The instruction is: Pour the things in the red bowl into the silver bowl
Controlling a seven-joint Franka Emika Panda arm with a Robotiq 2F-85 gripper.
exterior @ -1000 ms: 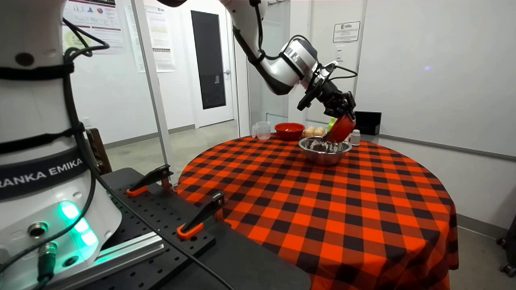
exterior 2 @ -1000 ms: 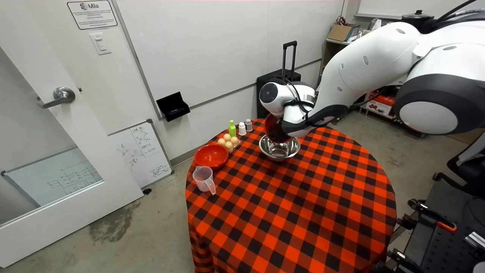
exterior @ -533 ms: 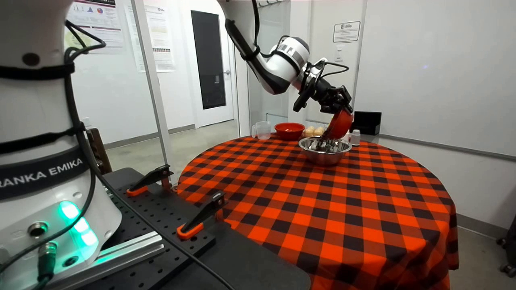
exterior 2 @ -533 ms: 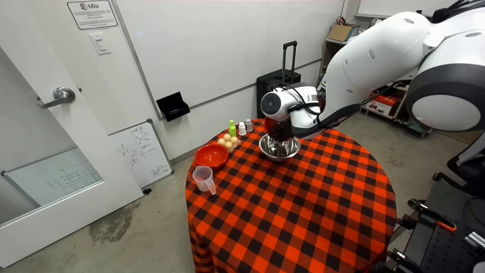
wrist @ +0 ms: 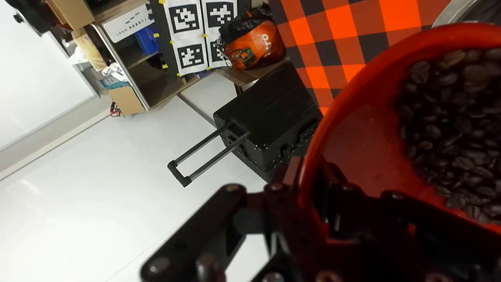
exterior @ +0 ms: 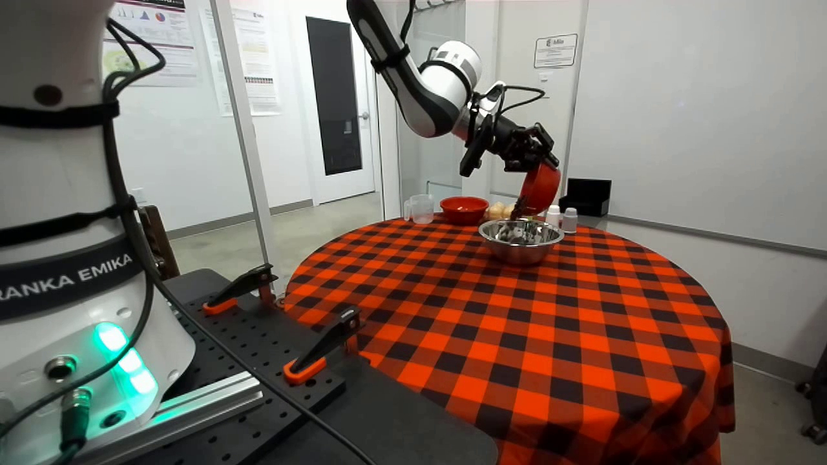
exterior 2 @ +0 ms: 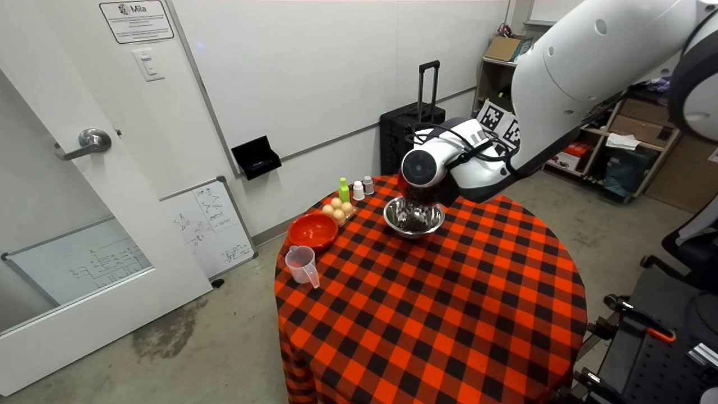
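My gripper is shut on the rim of the red bowl in the wrist view. Many dark beans lie in this bowl. In an exterior view the gripper holds the red bowl steeply tilted, its lip just above the silver bowl, with beans at the lip. In an exterior view the arm partly hides the red bowl, and dark beans lie in the silver bowl. The silver bowl's edge also shows in the wrist view.
Another red bowl stands on the checkered table beside a clear measuring cup. Eggs, a green bottle and two small shakers stand near the silver bowl. A black suitcase stands behind the table.
The red bowl has risen slightly and tilted further. Beans have fallen from it; the silver bowl, which showed none in an exterior view a second ago, now holds some. The arm has shifted.
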